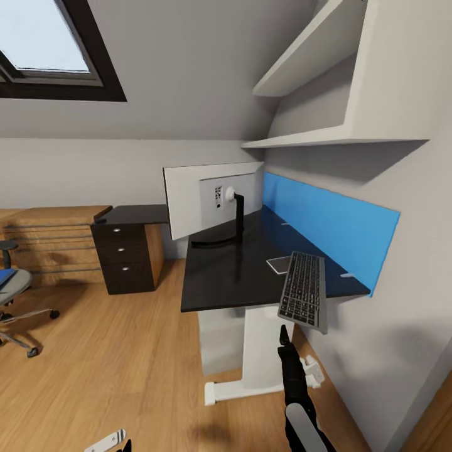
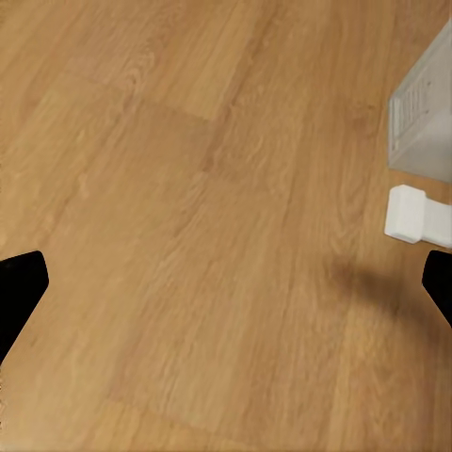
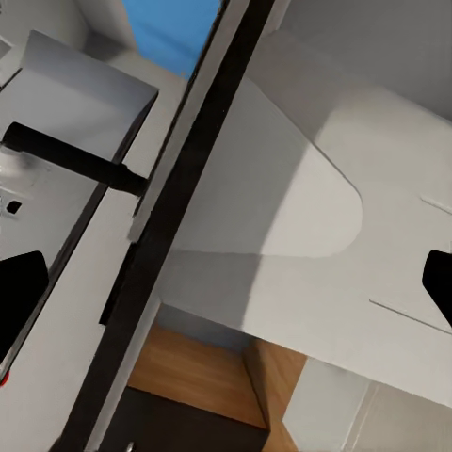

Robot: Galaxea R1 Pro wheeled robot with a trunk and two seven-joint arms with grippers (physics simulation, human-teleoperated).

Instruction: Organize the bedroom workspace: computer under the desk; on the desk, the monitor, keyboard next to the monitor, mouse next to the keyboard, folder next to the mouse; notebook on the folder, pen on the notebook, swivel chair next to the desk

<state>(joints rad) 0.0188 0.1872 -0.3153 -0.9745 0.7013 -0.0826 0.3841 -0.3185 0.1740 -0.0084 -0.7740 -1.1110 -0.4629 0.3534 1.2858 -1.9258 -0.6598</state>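
Attic bedroom, wooden floor (image 1: pixel 113 376), skylight upper left. Black tabletop (image 1: pixel 251 251) against blue back panel (image 1: pixel 333 220); monitor (image 1: pixel 210 198) standing on it, pale back facing the camera. Keyboard (image 1: pixel 304 290) tilted over the tabletop's near right corner, the right gripper (image 1: pixel 284 336) below its near edge, jaws wide open and empty. Computer (image 1: pixel 220 342) under the tabletop. Swivel chair (image 1: pixel 12 301) far left, blue folder (image 1: pixel 6 276) on its seat. Left gripper (image 2: pixel 226 282) over bare floor, jaws apart.
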